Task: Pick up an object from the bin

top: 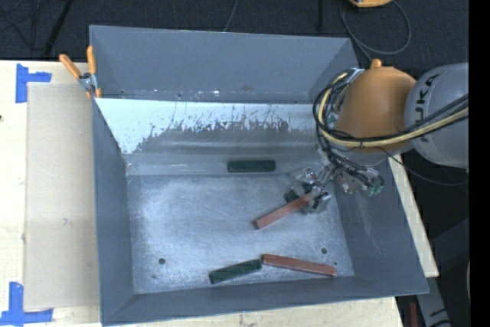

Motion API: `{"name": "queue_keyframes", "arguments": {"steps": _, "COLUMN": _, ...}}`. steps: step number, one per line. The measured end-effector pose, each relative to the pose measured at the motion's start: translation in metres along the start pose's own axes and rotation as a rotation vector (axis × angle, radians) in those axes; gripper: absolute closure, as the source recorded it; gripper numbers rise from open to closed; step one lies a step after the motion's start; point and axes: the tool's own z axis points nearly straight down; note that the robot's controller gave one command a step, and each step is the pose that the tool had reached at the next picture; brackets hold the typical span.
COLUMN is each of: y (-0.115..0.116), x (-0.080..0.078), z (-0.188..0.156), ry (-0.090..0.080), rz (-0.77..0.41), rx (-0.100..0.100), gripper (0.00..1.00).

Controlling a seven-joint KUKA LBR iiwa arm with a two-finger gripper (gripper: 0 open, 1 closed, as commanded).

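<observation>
I am gripping the right end of a reddish-brown stick [277, 217] in my claw [312, 197], by the right side of the bin [230, 88], its left end slanting nearer.

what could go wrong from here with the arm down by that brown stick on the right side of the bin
1. The gripper sits at the upper end of the slanted reddish-brown bar, not over its middle. Lifted from there, the bar would likely tip or slip out.
2. The gripper is low and close to the bin's right wall, so a sideways move might scrape it.
</observation>
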Motion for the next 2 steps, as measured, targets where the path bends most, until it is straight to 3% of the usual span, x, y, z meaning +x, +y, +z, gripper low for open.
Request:
{"name": "queue_keyframes", "arguments": {"steps": 1, "y": -0.039, "x": 0.013, "z": 0.003, "ry": -0.016, "rz": -0.334, "rx": -0.003, "gripper": 1.0}}
{"name": "queue_keyframes", "arguments": {"steps": 2, "y": -0.052, "x": 0.003, "z": -0.185, "ry": -0.006, "rz": -0.295, "rx": 0.003, "gripper": 1.0}}
